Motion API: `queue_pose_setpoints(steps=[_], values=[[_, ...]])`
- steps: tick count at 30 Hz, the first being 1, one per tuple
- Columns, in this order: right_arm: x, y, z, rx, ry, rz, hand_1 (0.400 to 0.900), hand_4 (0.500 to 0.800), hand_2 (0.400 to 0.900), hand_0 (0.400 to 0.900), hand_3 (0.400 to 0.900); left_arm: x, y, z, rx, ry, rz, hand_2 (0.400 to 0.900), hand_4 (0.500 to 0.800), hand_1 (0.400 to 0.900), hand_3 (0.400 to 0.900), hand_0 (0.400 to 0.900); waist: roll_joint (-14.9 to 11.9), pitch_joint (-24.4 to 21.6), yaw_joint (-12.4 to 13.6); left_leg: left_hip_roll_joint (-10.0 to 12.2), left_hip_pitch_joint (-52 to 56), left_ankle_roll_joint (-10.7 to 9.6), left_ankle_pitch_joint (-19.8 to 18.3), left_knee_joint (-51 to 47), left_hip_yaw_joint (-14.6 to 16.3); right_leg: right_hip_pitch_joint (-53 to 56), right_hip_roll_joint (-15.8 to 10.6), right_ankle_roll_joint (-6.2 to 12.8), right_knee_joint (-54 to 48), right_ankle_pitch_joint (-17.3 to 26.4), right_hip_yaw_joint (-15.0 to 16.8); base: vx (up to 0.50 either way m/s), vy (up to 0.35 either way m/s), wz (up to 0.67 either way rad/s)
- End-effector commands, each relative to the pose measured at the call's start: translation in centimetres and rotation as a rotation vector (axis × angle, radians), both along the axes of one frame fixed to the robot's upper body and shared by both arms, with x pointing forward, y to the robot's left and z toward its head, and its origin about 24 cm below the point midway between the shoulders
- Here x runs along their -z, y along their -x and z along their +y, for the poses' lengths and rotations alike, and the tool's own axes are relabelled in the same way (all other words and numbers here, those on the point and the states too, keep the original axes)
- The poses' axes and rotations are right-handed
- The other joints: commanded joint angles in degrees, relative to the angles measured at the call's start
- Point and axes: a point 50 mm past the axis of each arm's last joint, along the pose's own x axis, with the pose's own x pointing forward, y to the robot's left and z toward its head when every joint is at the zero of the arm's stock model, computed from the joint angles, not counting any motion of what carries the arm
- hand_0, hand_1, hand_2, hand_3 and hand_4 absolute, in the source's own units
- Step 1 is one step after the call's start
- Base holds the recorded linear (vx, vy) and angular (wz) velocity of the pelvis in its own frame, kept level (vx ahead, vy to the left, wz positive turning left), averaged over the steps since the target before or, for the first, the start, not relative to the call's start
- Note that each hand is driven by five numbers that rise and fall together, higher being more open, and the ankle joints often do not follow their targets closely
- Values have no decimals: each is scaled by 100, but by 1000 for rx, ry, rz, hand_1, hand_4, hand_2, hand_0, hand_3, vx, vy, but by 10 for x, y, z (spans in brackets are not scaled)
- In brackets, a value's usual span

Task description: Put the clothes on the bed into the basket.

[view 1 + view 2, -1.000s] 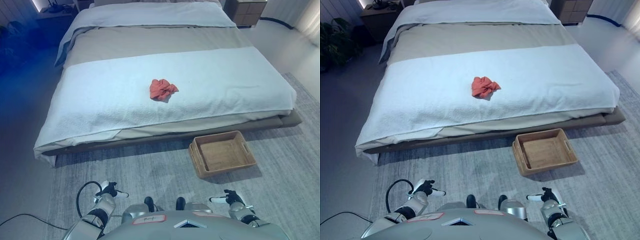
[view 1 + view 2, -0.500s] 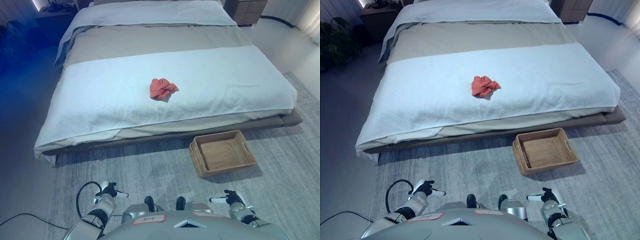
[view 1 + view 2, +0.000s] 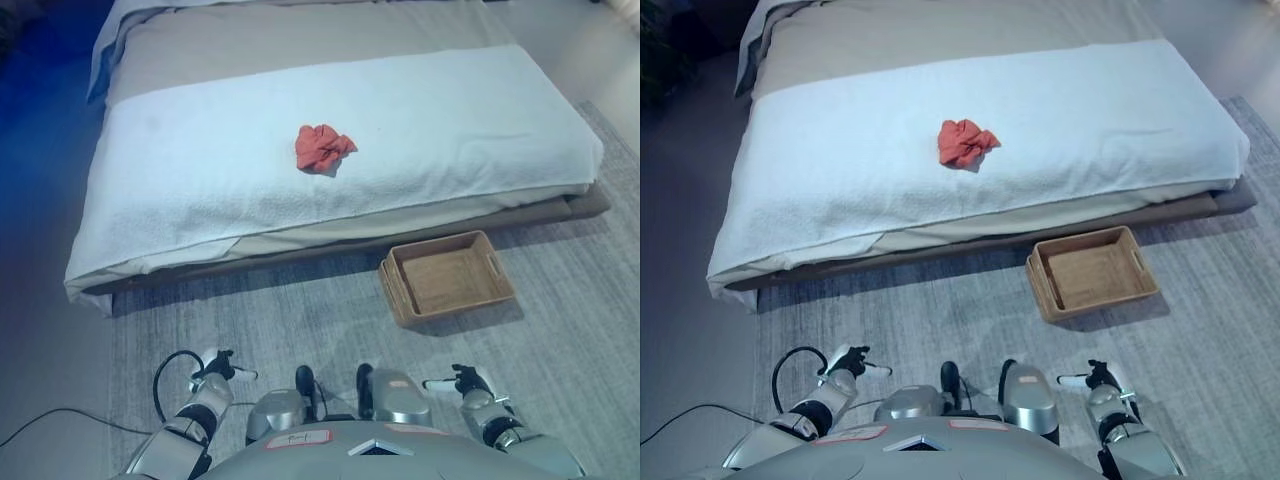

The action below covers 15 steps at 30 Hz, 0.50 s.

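Note:
A crumpled red-orange garment [image 3: 322, 148] lies on the white blanket [image 3: 200, 180] in the middle of the bed. An empty woven basket [image 3: 446, 277] with cut-out handles stands on the rug by the bed's near edge, to the right. My left hand [image 3: 214, 368] hangs low at the lower left, and my right hand [image 3: 466, 384] hangs low at the lower right. Both hands are far from the garment and hold nothing, with their fingers loosely extended.
The grey rug [image 3: 300, 310] covers the floor between me and the bed. The low bed frame [image 3: 560, 208] sticks out at the right corner. A folded grey-white duvet [image 3: 770, 20] lies at the far end of the bed.
The whole view has shifted down and the bed shows closer, so the camera has moved. The garment and the basket keep their places relative to each other.

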Motion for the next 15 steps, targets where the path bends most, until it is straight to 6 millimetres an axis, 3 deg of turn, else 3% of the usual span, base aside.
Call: queue_pose_setpoints(steps=[1,4,6,8,10,12,14,15], values=[[-13,-11,-28,36,94,-46,900,800,900,900,900,-12,-16,19,-30,-62,-68,900,800,900,900,900,104,-16,-151,-254,380,27,-492,166,-207,-322,190,-46,-96,63,125,311,-15,20],[-14,-8,-34,50,108,-34,900,800,900,900,900,-13,-23,16,-15,-57,-81,900,800,900,900,900,74,-52,-270,-291,834,-119,-731,61,-304,-319,244,161,-2281,566,-5,412,-72,15],[-14,-6,-35,47,110,-25,900,800,900,900,900,-14,-24,17,-13,-60,-83,900,800,900,900,900,38,-90,-316,-277,1072,-217,-827,49,-317,-300,315,278,-3136,950,27,471,-99,8],[-14,-6,-35,43,107,-24,900,800,900,900,900,-16,-26,18,-7,-57,-98,900,800,900,900,900,40,-131,-373,-237,1289,-277,-871,80,-390,-348,414,296,-3117,1024,53,495,-141,25],[-13,0,-35,45,102,-14,900,800,900,900,900,-14,-23,16,4,-56,-88,900,800,900,900,900,56,-257,-455,-160,1424,-353,-888,203,-490,-224,530,168,-3008,1040,255,538,-195,35],[-12,2,-35,42,99,-13,900,800,900,900,900,-15,-25,12,14,-45,-101,900,800,900,900,900,125,-329,-489,-60,1256,-518,-529,995,-461,-43,672,14,-2913,1010,252,484,-212,21],[-14,-1,-36,32,103,-22,900,800,900,900,900,-16,-31,4,30,-28,-129,900,800,900,900,900,151,-301,-485,-4,729,-776,136,2272,-397,281,742,-170,-2898,827,172,398,-254,29],[-14,-4,-36,28,103,-32,900,800,900,900,900,-18,-37,1,47,-21,-146,900,800,900,900,900,134,-243,-479,126,358,-911,531,3178,-317,483,813,-353,-2846,643,137,349,-299,34]])
